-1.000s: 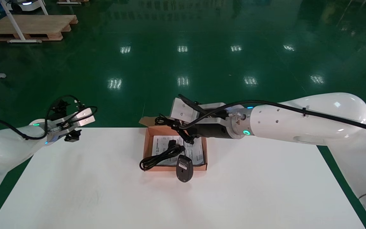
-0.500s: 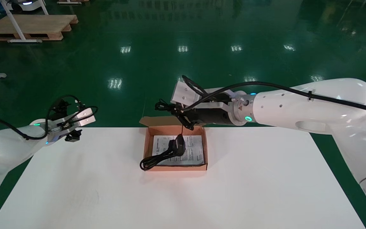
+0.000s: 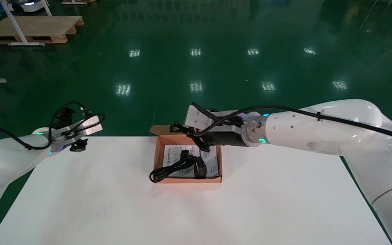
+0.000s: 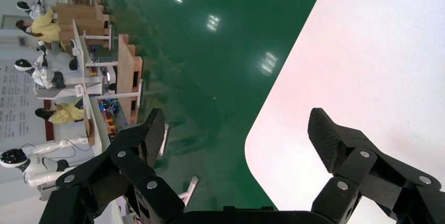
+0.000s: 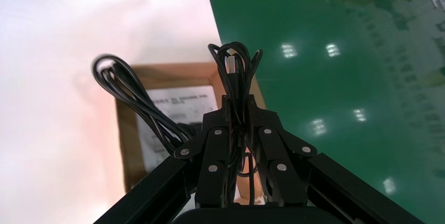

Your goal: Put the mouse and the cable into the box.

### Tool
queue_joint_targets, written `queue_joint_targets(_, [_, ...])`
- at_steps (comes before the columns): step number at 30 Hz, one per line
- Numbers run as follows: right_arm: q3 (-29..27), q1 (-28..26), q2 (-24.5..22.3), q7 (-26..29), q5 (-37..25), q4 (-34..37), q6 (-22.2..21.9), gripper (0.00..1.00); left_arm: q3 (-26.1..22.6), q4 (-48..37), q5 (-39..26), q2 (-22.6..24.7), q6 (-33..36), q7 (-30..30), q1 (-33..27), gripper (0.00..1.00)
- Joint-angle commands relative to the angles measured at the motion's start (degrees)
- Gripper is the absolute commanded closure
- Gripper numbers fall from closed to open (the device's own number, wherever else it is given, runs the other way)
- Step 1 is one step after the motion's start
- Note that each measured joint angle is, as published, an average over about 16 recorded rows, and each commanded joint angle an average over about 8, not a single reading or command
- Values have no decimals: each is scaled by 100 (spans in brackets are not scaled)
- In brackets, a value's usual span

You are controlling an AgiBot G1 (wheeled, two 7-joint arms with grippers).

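Your right end effector, clamped on the bundled cord, hovers over the box's far wall; the mouse sits just below, inside (cable loop overhangs the left corner). The left end effector idles, spread wide.

Mouse in box: resting or hanging, cannot tell. Leaflet print unreadable (right wrist view: mouse hidden behind right gripper).
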State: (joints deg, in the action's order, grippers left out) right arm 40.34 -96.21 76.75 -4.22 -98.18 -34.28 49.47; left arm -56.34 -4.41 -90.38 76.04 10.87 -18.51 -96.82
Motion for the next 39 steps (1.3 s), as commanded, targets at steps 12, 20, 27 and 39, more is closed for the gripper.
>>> queue_joint_targets(12, [331,133,61,107,12,143,-621,55,-1,3,-14,-2,0,19,2,0])
queue_joint_targets(20, [358,158,53,102,38,148,-628,0,-1,4,-15,-2,0,22,3,0])
queue_joint_targets(27, [338,146,54,104,31,143,-616,0,-1,4,-14,-2,0,21,4,0])
queue_joint_targets(39, [308,145,38,115,43,119,-589,0,-1,9,-13,-7,2,18,4,0])
